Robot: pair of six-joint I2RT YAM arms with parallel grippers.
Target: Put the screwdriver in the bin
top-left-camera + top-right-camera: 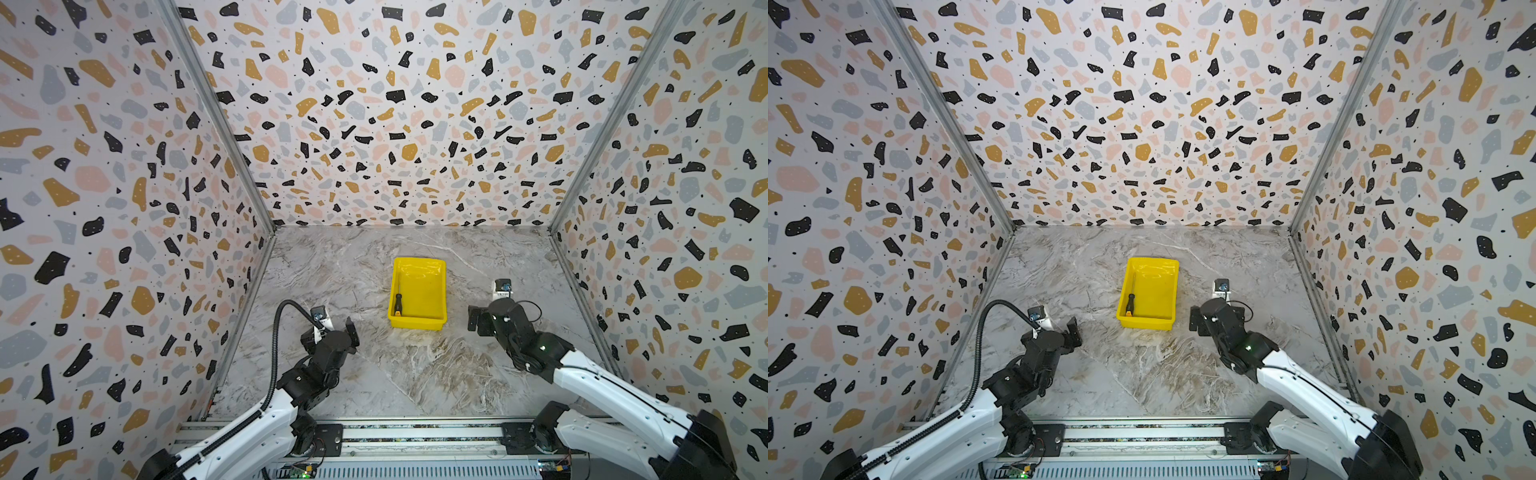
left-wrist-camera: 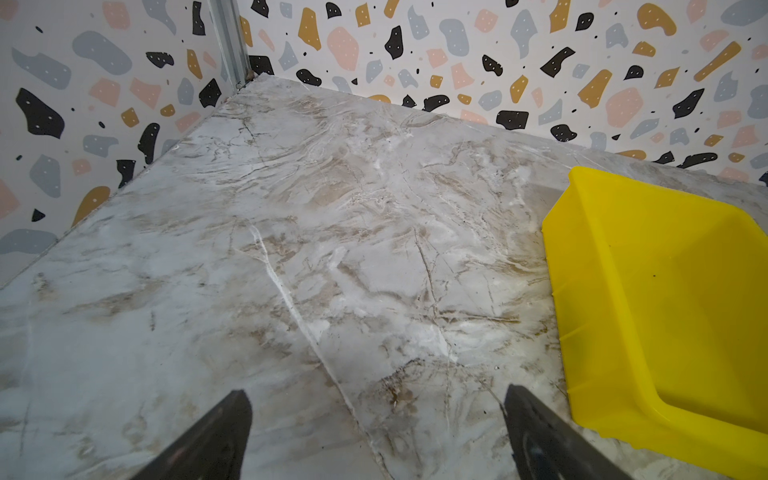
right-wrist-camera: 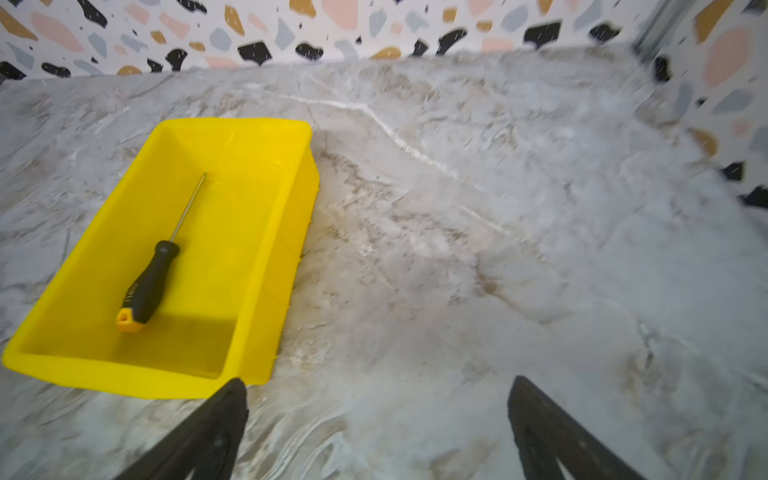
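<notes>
Marble tabletop (image 1: 374, 374), terrazzo walls (image 1: 395, 124), screwdriver (image 3: 151, 282) in bin (image 3: 270, 249), left gripper (image 2: 376, 390) and right gripper (image 3: 378, 379) released

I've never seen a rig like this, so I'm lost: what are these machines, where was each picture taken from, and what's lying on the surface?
Two robot arms, the left arm and the right arm, stand at a marble-patterned tabletop. Two pictures look down from above; the other two come from cameras on the arms' wrists. A yellow bin sits on the tabletop, and a black-handled screwdriver lies flat inside it. Each arm ends in jaws; both pairs are open and hold nothing.
</notes>
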